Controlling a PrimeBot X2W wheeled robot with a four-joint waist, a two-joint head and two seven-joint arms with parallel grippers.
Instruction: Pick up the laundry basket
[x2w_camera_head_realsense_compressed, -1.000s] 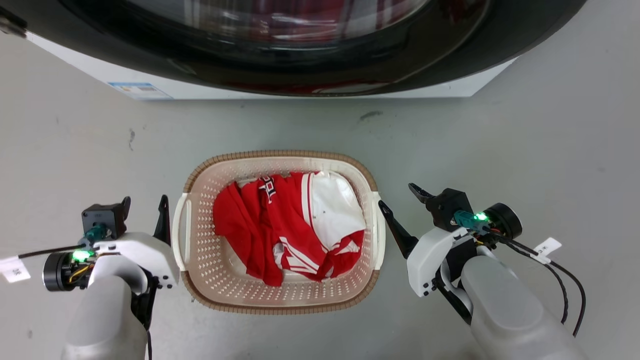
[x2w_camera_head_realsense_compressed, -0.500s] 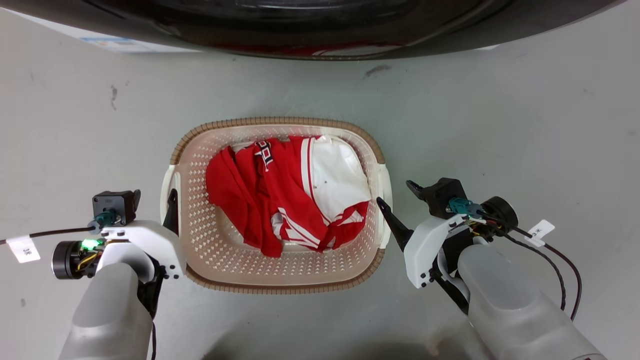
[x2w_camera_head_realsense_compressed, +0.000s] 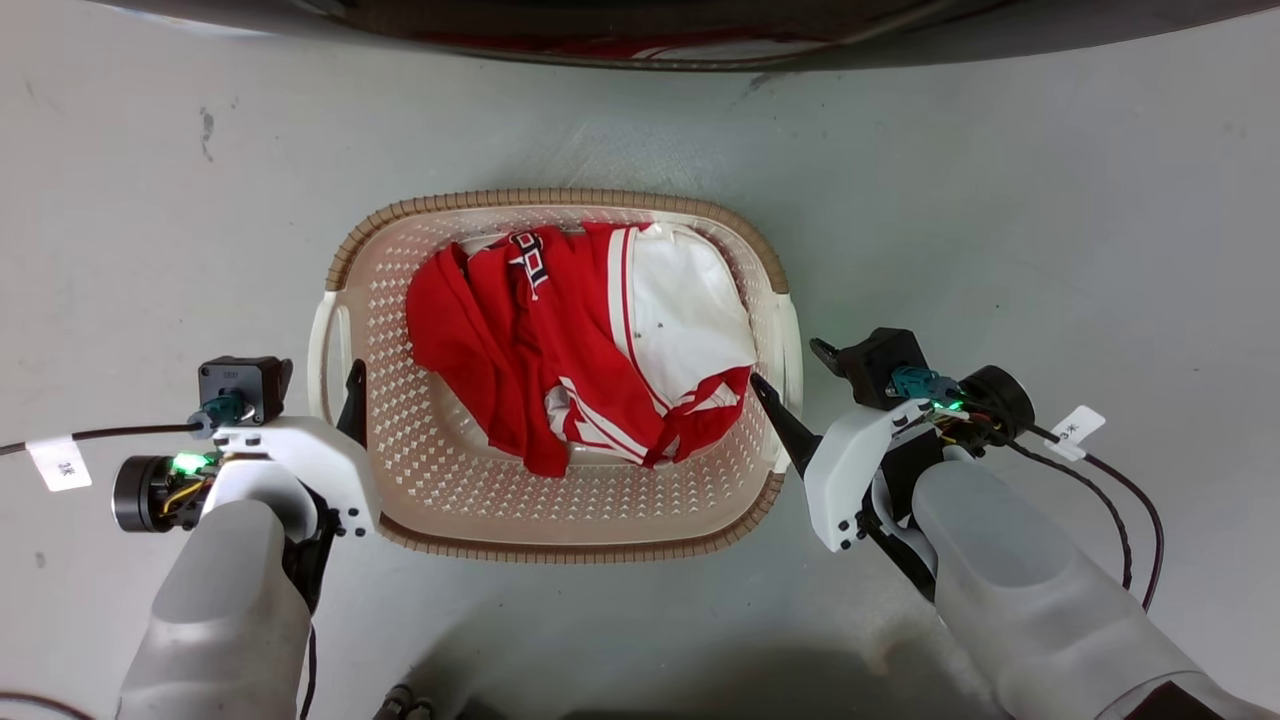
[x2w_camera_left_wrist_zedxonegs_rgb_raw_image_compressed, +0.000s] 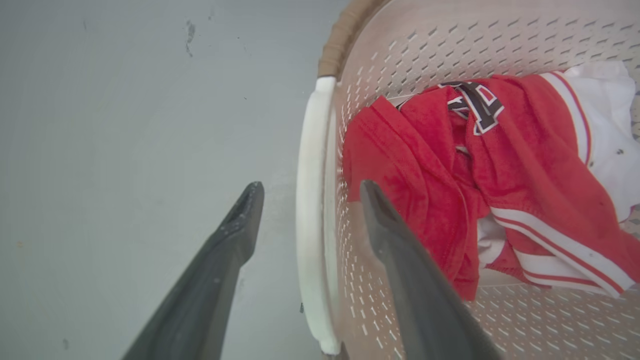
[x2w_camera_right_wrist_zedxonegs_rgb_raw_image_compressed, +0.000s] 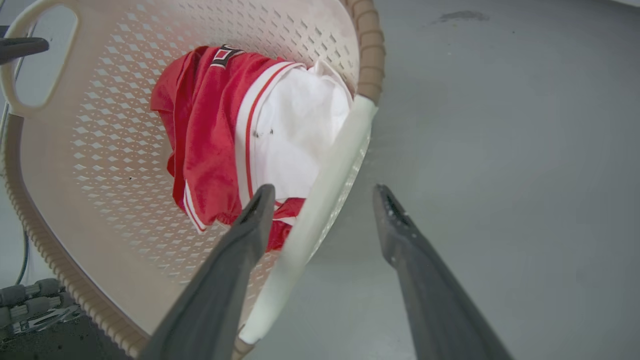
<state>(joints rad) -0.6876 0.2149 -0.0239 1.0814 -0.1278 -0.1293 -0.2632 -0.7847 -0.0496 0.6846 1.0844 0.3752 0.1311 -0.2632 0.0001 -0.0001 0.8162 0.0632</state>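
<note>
The laundry basket (x2w_camera_head_realsense_compressed: 560, 197), cream perforated plastic with a brown woven-look rim, stands on the grey floor with a red and white garment (x2w_camera_head_realsense_compressed: 560, 350) inside. My left gripper (x2w_camera_head_realsense_compressed: 320, 385) is open and straddles the white left handle (x2w_camera_left_wrist_zedxonegs_rgb_raw_image_compressed: 310, 210); one finger is outside on the floor side, the other inside against the perforated wall (x2w_camera_left_wrist_zedxonegs_rgb_raw_image_compressed: 450, 40). My right gripper (x2w_camera_head_realsense_compressed: 787, 362) is also open, astride the white right handle (x2w_camera_right_wrist_zedxonegs_rgb_raw_image_compressed: 340, 150), with its inner finger above the garment (x2w_camera_right_wrist_zedxonegs_rgb_raw_image_compressed: 210, 125) and its outer finger over the floor. Neither gripper clamps its handle.
The washing machine's dark round door (x2w_camera_head_realsense_compressed: 640, 25) runs along the top edge, just beyond the basket. Bare grey floor (x2w_camera_head_realsense_compressed: 1050, 200) lies to both sides. Cables with white tags (x2w_camera_head_realsense_compressed: 1075, 425) trail from both wrists. Dark parts of my base (x2w_camera_right_wrist_zedxonegs_rgb_raw_image_compressed: 35, 310) show on my side of the basket's near rim.
The head camera has tilted down, so the picture shifted and the washing machine slid up. Both open grippers moved inward, from beside the basket to astride its side handles.
</note>
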